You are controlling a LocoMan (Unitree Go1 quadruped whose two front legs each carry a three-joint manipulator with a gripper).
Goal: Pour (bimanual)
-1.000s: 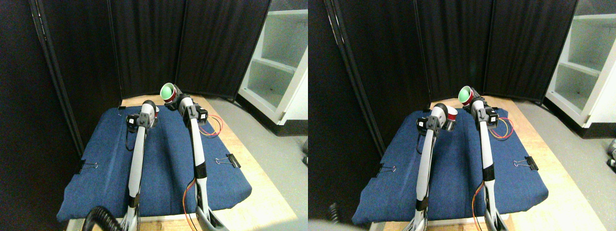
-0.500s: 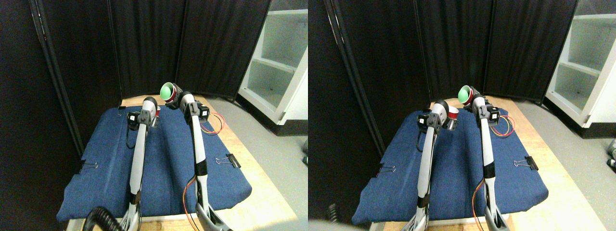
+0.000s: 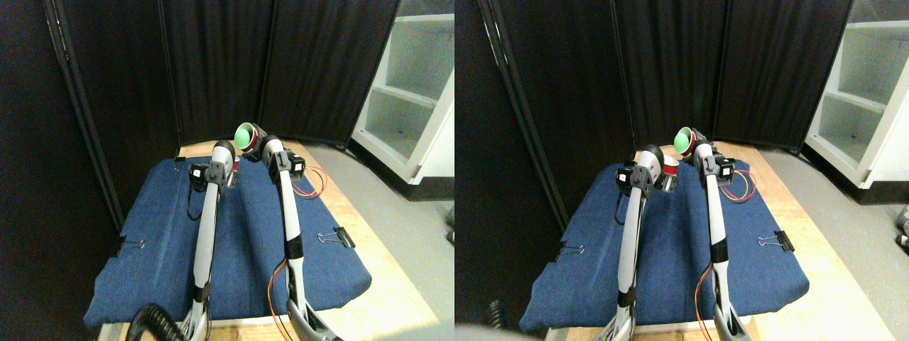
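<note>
cups: two. a red plastic cup with a green inside point(image 3: 246, 134), tipped, far centre; a second red cup point(image 3: 232, 165), mostly hidden, just left of it
right gripper point(image 3: 260, 144): clamped on the green-lined cup
left gripper point(image 3: 226, 169): at the second cup, can't tell its grip
binder clips: two, a black metal binder clip point(image 3: 343, 236) on the right edge and another clip point(image 3: 125, 245) on the left edge of the blue fabric mat point(image 3: 241, 241)

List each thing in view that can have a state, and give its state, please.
green-lined cup: held up by the right manipulator, tipped on its side, mouth toward the camera.
red cup: at the left manipulator's end, mostly hidden.
blue cloth: spread over the table, clipped.
binder clip: on the cloth's right edge.
</note>
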